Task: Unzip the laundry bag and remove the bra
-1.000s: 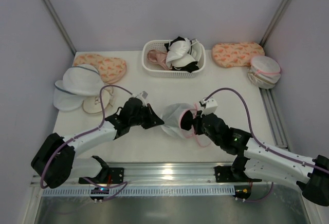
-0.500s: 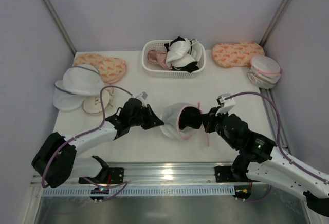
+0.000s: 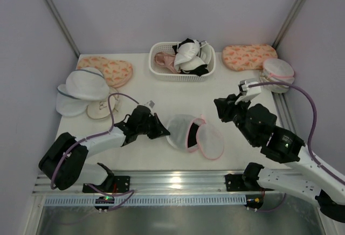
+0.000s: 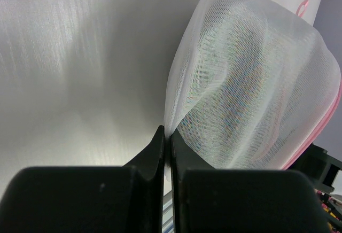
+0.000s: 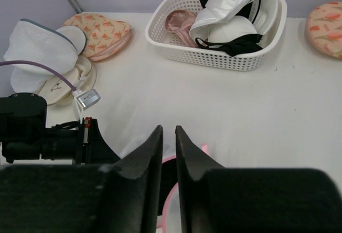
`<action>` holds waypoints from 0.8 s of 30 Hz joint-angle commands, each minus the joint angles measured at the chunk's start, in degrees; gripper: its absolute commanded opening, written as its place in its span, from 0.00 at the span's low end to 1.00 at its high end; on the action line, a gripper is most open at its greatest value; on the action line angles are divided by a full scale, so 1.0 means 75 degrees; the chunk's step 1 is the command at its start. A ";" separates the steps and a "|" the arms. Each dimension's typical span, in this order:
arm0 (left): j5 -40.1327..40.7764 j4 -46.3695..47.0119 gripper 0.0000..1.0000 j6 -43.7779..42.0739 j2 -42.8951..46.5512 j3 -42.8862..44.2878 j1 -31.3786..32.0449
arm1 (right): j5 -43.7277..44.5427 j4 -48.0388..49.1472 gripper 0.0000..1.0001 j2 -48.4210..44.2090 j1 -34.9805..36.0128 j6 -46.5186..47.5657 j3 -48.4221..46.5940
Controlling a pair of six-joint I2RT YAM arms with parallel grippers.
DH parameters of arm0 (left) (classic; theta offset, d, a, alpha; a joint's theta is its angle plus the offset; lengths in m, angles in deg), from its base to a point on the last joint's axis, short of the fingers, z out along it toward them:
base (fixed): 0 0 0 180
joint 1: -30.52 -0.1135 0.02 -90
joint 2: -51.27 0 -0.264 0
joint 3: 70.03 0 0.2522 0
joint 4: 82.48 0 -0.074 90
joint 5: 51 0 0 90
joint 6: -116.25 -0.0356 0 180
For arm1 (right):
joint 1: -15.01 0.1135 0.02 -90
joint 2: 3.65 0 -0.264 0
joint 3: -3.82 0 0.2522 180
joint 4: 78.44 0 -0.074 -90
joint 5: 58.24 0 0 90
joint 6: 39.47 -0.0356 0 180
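Note:
The laundry bag (image 3: 183, 131), white mesh with a pink zipper rim, lies on the table's middle. Its round flap (image 3: 209, 140) is folded open to the right. My left gripper (image 3: 163, 131) is shut on the mesh at the bag's left edge; the left wrist view shows the bag (image 4: 251, 88) bulging beyond the pinched jaws (image 4: 166, 132). My right gripper (image 3: 221, 106) hangs above the table, up and right of the bag, jaws a narrow gap apart (image 5: 168, 130) with nothing between them. A dark patch (image 5: 169, 182) shows inside the pink rim; I cannot make out the bra.
A white basket (image 3: 159, 69) full of bras stands at the back centre. Peach patterned pouches (image 3: 108, 69) (image 3: 249, 56) lie at the back left and right. White mesh domes (image 3: 80, 87) sit far left, and another pink-rimmed bag (image 3: 277, 74) far right.
My right gripper has pulled away from the bag toward the upper right and its jaws have parted slightly. The bag's flap has fallen open to the right. The left gripper keeps its pinch.

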 commanded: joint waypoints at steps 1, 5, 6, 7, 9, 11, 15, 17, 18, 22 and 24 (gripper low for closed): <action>-0.0176 0.0558 0.00 0.0010 -0.0082 -0.0041 -0.0030 | -0.0382 -0.0705 0.25 0.0950 0.0005 -0.0188 -0.0110; -0.0234 0.0582 0.00 0.0022 -0.0024 -0.0064 -0.0019 | -0.1002 0.0101 0.44 0.1338 -0.0007 -0.0739 0.0968; -0.0234 0.0558 0.00 0.0010 0.0023 -0.0076 -0.0019 | -0.1074 0.0266 0.44 0.1385 0.0005 -0.0833 0.1190; -0.0200 0.0535 0.00 0.0010 0.0116 -0.0053 -0.0019 | -0.1086 0.0488 0.44 0.1443 0.0005 -0.0939 0.1518; -0.0153 0.0418 0.00 -0.0025 0.0210 -0.0053 -0.0019 | -0.1214 0.0665 0.44 0.1595 -0.0007 -0.1173 0.1928; -0.0152 0.0359 0.00 -0.0025 0.0316 -0.0018 -0.0030 | -0.1367 0.1075 0.44 0.1724 0.0005 -0.1267 0.2153; -0.0152 0.0289 0.00 -0.0025 0.0410 0.0018 -0.0030 | -0.1589 0.1566 0.44 0.2274 0.0005 -0.1350 0.2492; -0.0141 0.0289 0.00 -0.0002 0.0433 0.0018 -0.0019 | -0.1648 0.1790 0.44 0.2462 -0.0007 -0.1385 0.2599; -0.0152 0.0277 0.00 -0.0013 0.0434 0.0018 -0.0030 | -0.1695 0.2046 0.44 0.2568 -0.0007 -0.1385 0.2703; -0.0211 0.0265 0.00 -0.0001 0.0457 0.0053 -0.0030 | -0.1988 0.2528 0.43 0.3189 -0.0007 -0.1397 0.2751; -0.0199 0.0253 0.00 -0.0001 0.0480 0.0076 -0.0019 | -0.2094 0.2634 0.43 0.3540 -0.0007 -0.1420 0.2682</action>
